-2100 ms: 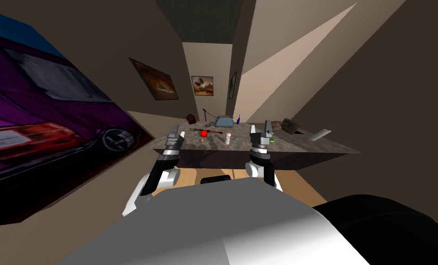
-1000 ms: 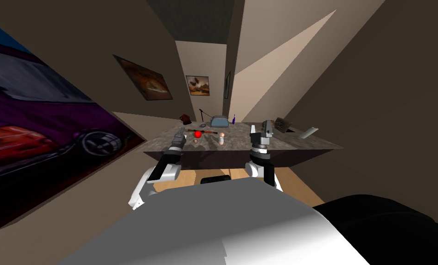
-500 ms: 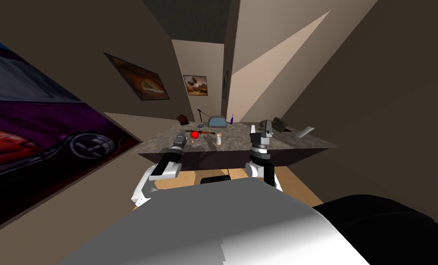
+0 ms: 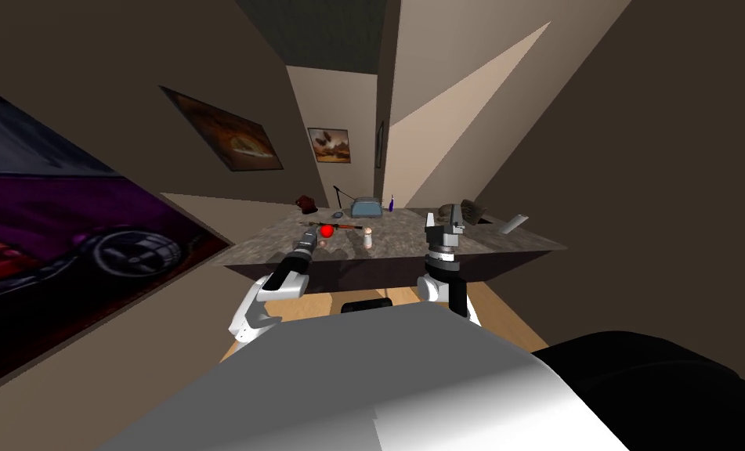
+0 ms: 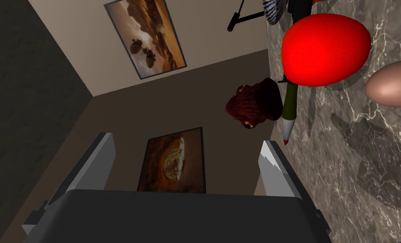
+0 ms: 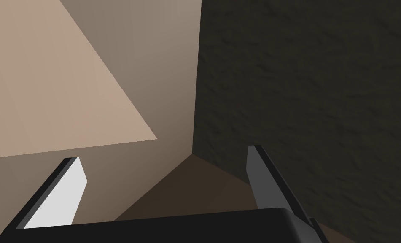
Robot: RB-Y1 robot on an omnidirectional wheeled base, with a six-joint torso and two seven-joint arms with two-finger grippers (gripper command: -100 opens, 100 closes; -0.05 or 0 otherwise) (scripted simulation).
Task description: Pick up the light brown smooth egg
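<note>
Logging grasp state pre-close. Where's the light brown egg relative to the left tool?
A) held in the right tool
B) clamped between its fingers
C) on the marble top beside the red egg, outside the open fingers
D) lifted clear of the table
C: the left wrist view shows the light brown egg lying on the marble tabletop beside the red egg, off to one side of the left tool, whose fingers stand open with nothing between them.

Left arm (image 4: pixel 278 286) and right arm (image 4: pixel 443 276) share one build: white rounded shells, black links, grey banded wrists. Left gripper (image 5: pixel 186 139) and right gripper (image 6: pixel 163 153) match too — thin, light grey blade fingers with dark edges, on a dark, round-cornered box.
</note>
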